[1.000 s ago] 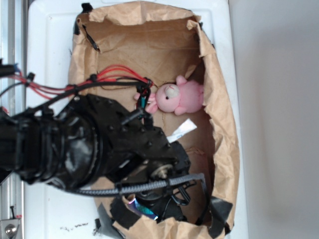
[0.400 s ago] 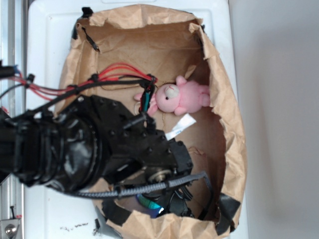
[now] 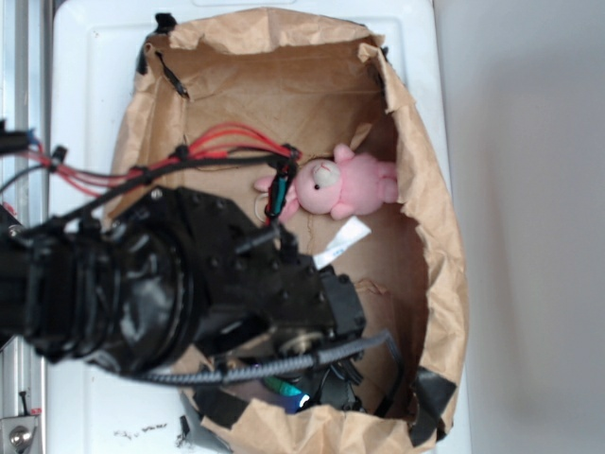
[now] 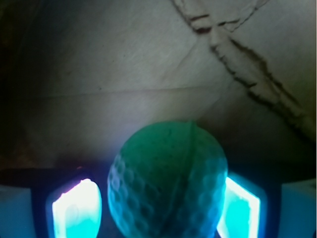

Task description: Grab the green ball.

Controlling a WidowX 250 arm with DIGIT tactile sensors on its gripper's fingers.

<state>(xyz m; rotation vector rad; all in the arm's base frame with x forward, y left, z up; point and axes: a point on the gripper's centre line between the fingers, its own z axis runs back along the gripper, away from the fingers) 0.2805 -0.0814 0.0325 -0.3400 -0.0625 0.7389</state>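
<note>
In the wrist view the green ball (image 4: 168,183), dimpled and matte, fills the lower centre and rests on the brown paper floor. It sits between the two glowing fingers (image 4: 77,210) of my gripper (image 4: 156,210). The right pad meets the ball's side; a thin dark gap shows between the left pad and the ball. The jaws stand open around it. From outside, my gripper (image 3: 301,397) is deep in the near end of the paper bag (image 3: 430,236). Only a green sliver of the ball (image 3: 276,386) shows under the black arm.
A pink plush bunny (image 3: 340,184) lies against the bag's right wall, with a white tag (image 3: 342,244) on the floor below it. Red wires (image 3: 227,142) run along the arm. The bag sits on a white surface (image 3: 95,57); its crumpled walls close in around the gripper.
The arm has sunk lower into the bag's near end. The bag's right wall shifted right a second ago, baring more of the bunny, and has since stayed put. The ball's green now shows under the arm.
</note>
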